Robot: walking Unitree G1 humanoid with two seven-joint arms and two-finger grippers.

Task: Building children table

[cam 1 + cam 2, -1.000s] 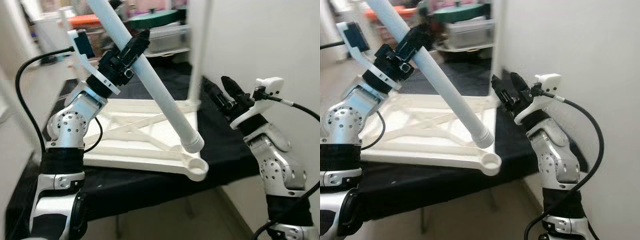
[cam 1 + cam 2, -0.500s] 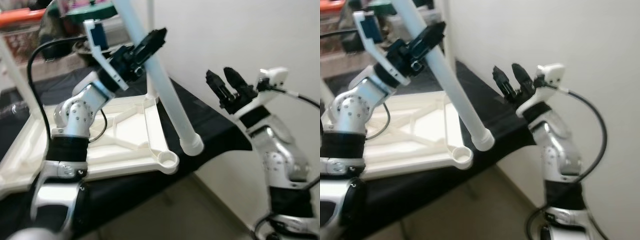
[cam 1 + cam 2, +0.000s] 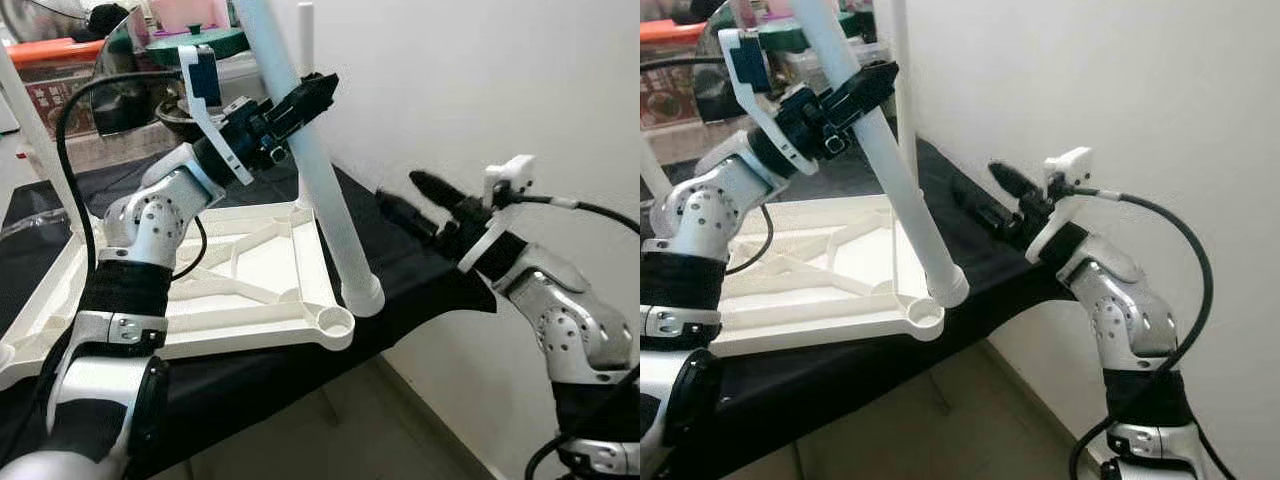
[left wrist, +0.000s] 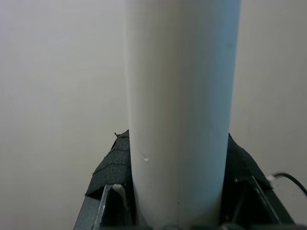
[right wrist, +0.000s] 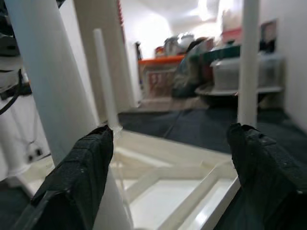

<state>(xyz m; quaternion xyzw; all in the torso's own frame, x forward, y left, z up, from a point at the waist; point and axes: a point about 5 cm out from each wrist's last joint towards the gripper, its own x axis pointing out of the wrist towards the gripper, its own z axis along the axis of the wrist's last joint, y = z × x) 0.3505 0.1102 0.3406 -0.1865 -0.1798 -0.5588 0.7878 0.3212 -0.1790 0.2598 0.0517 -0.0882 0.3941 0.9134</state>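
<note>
Nearest, at the front corner of the upturned white plastic children's table frame (image 3: 270,300), sits a round leg socket (image 3: 335,322). The flared lower end of the long white plastic table leg (image 3: 335,235) hangs just beside and slightly past that socket, not yet seated in it. The frame lies on a black-covered tabletop (image 3: 420,270) that stands against a pale wall.

The left pincer (image 3: 300,100) is clamped around the leg at mid-length, the tube leaning steeply. It looks like a light, stiff, hollow tube with a smooth skin, so it may well slip or twist in a narrow grip; a hold lower down, closer to the flared end, would likely steady the tip for seating.

The right pincer (image 3: 405,200) hovers above the tabletop's edge, its two black fingers (image 5: 79,175) spread wide and empty, pointed towards the leg.

Further back, two thinner white legs (image 5: 249,62) already stand upright from the frame's far corners. The leg's upper end is cut off by the picture edge, the frame's left side runs out of view, and the cluttered shelves behind are too blurred to read.
</note>
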